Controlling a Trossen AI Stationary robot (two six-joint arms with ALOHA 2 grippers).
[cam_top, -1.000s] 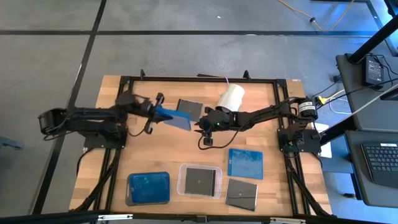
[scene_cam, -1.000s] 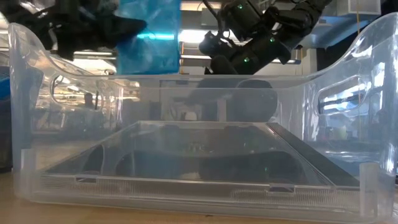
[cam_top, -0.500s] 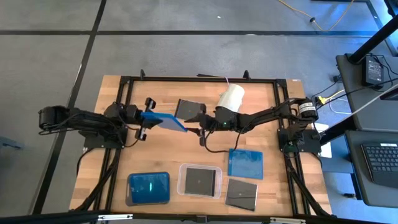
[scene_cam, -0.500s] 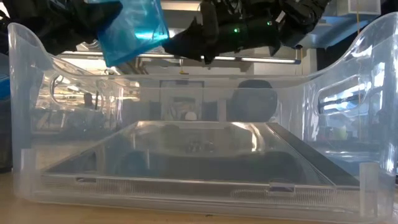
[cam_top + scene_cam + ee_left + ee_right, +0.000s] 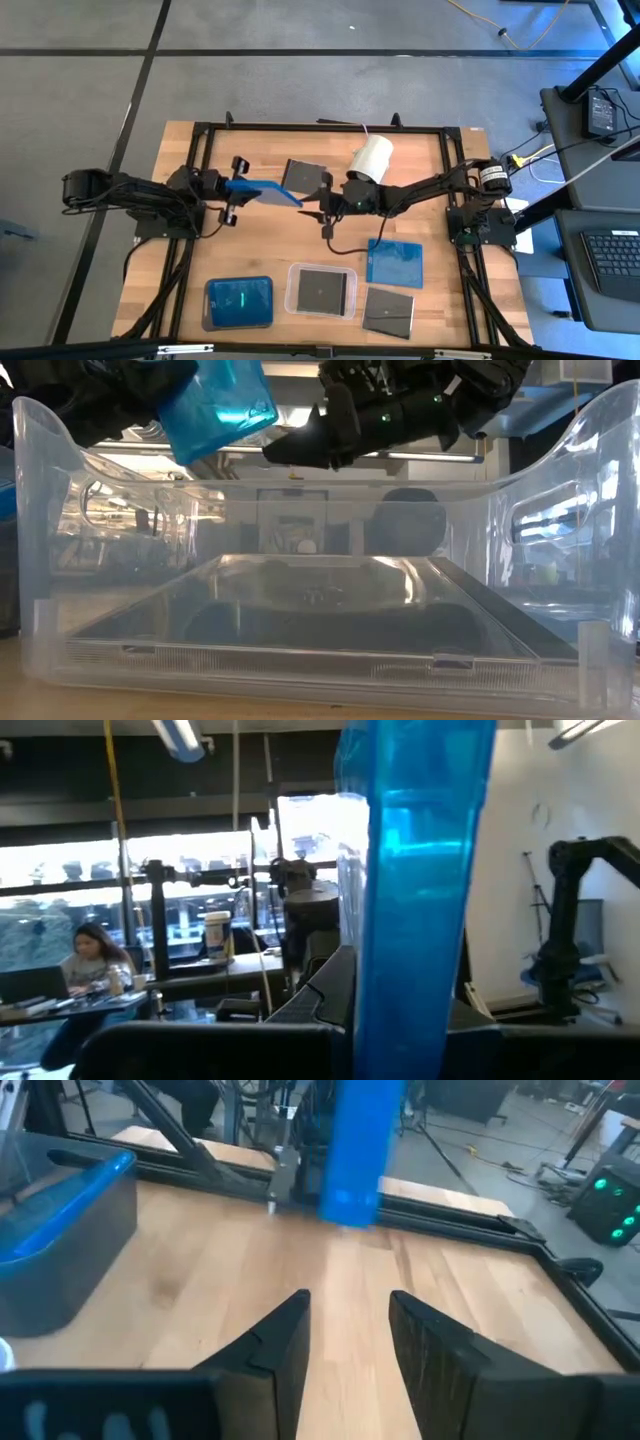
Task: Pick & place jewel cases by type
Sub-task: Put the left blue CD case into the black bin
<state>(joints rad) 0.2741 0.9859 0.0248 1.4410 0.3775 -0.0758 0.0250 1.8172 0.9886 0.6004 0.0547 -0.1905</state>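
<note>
My left gripper (image 5: 232, 190) is shut on a translucent blue jewel case (image 5: 265, 192), held clear above the table's middle left. The case also shows at the upper left of the low view (image 5: 215, 405) and edge-on in the left wrist view (image 5: 415, 900). My right gripper (image 5: 322, 205) hovers open just right of the case with nothing between its fingers (image 5: 345, 1340). A dark jewel case (image 5: 303, 175) lies flat behind them. Another blue case (image 5: 394, 262) and a dark one (image 5: 389, 310) lie flat at the near right. My left gripper holds the blue jewel case by its left end (image 5: 245, 188), coming at it about level from the table's left. The case reaches out to the right past the fingers, lifted clear and tilted steeply, nearly on edge. The fingers' place on it is hidden by the case.
A white cylinder (image 5: 372, 157) lies at the far middle. A clear tray (image 5: 296, 275) at the near edge holds a dark case. Left of it a dark tray (image 5: 208, 318) holds a blue one. A black frame (image 5: 320, 127) borders the table.
My left gripper has drawn back toward the table's left edge with the blue case, and the case has tipped. My right gripper has risen a little and tipped up toward level, staying open.
</note>
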